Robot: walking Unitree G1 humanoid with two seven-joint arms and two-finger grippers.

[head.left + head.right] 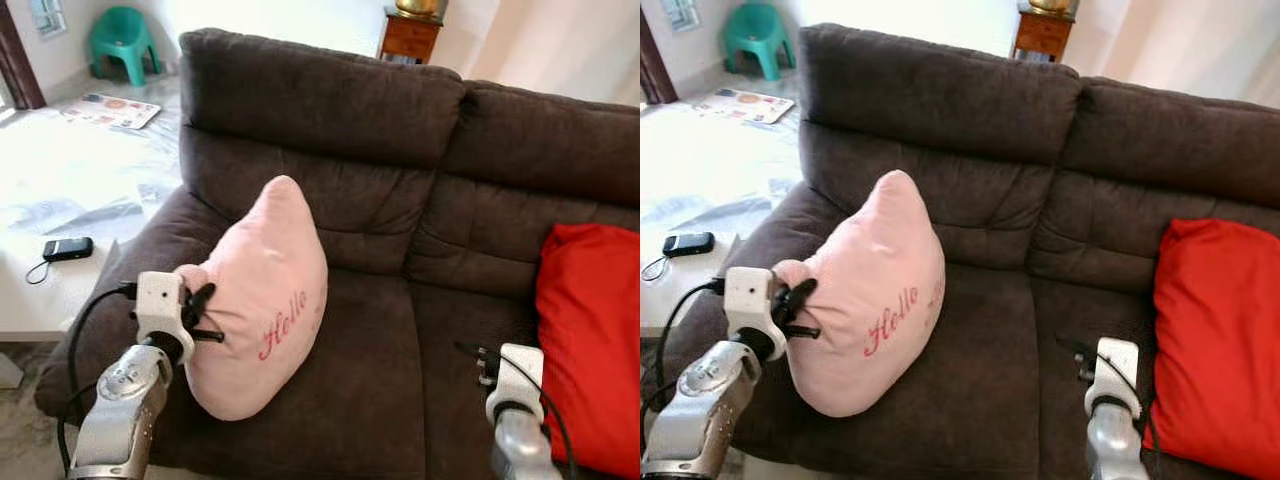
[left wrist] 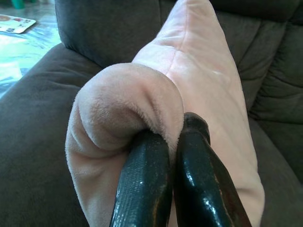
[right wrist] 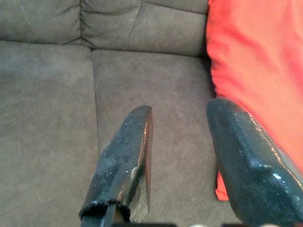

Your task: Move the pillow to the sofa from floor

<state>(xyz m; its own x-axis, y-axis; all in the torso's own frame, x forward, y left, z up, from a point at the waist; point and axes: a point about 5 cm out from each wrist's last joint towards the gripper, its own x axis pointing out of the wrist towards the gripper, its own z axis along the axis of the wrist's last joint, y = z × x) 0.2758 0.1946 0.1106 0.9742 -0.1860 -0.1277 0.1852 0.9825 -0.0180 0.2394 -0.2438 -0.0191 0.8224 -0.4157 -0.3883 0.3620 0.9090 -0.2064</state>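
1. The left tool [image 1: 200,312] is nearest, at the front left of the seat; its two black fingers [image 2: 142,184] are pressed together, pinching a bunched fold at the corner of the soft pink plush pillow [image 1: 265,300].
2. The right tool [image 3: 182,156] hovers over the right seat cushion with its fingers spread apart and nothing between them.
3. The pink pillow, with "Hello" stitched on it in red script, stands upright on the left seat cushion of the dark brown fabric sofa [image 1: 400,330]; its top leans toward the backrest.
4. A red square cushion [image 1: 590,340] rests at the right end of the sofa, just beside the right tool.
5. To the left of the sofa, a small black device with a cord [image 1: 67,248] lies on a white counter [image 1: 50,290].
6. Farther back, a flat printed sheet [image 1: 110,110] lies on the pale floor.
7. Farthest off, a green plastic stool [image 1: 122,40] stands at the left and a wooden cabinet [image 1: 408,35] stands behind the sofa.
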